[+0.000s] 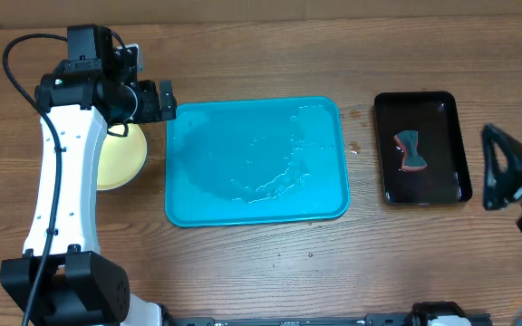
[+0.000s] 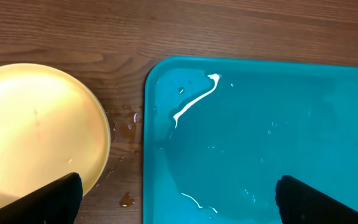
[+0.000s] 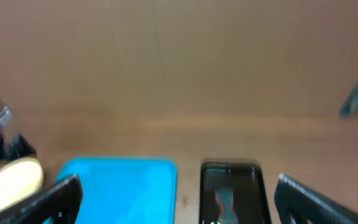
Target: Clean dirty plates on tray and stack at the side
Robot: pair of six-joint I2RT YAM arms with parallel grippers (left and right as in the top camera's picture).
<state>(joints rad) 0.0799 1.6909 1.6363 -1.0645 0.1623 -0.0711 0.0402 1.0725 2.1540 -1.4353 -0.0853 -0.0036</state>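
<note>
The turquoise tray (image 1: 261, 215) lies mid-table with no plates on it, only wet streaks. It also shows in the left wrist view (image 2: 260, 124) and the right wrist view (image 3: 120, 183). A yellow-green plate (image 1: 120, 158) sits on the table left of the tray, partly under my left arm, with no red smear showing (image 2: 36, 130) (image 3: 11, 183). I cannot tell whether other plates lie beneath it. The pale blue plate is not visible. My left gripper (image 1: 164, 101) (image 2: 179, 199) is open and empty above the gap between plate and tray. My right gripper (image 1: 506, 172) (image 3: 179, 199) is open and empty at the far right.
A narrow black tray (image 1: 451, 136) (image 3: 232, 180) stands right of the turquoise tray and holds a teal-and-red cleaning pad (image 1: 410, 151). Water drops (image 2: 126, 127) and a brown spot (image 2: 127, 199) lie on the wood between plate and tray. A cardboard wall runs along the back.
</note>
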